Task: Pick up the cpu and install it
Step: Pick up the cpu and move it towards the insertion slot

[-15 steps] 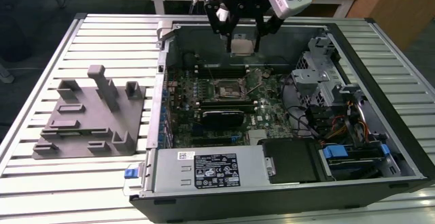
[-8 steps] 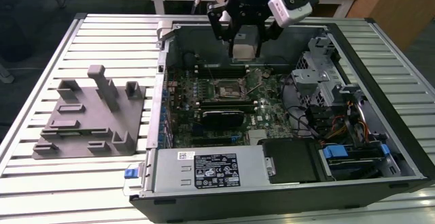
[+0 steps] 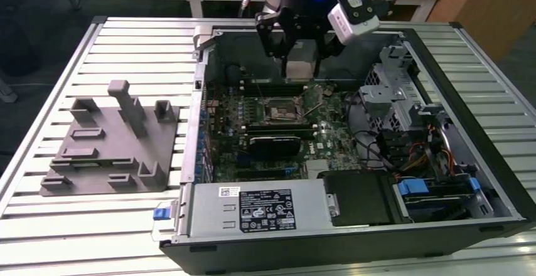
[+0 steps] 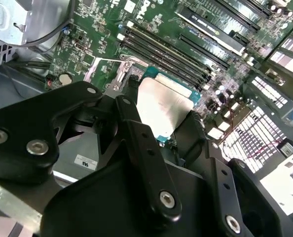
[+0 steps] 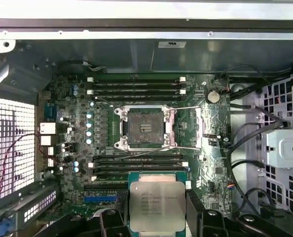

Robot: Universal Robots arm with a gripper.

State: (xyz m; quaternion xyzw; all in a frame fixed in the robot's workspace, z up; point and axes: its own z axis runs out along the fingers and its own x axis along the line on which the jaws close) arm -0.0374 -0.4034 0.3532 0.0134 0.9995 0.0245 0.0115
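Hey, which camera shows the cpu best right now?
The first wrist view: the cpu faces the camera squarely, held between the fingers. The second wrist view shows the cpu slanted, partly behind the fingers. In the exterior view it is a pale patch under the gripper.

**Cpu in my grip, clear of the socket**

The cpu (image 5: 157, 206) is a small, flat square chip with a pale silver metal top and a thin green edge. My end effector (image 5: 157, 219) clamps it at two opposite sides, and its lid faces the camera in both wrist views (image 4: 164, 106). In the first wrist view it overlaps the memory slots (image 5: 136, 165) beside the socket (image 5: 145, 127), apart from the socket.
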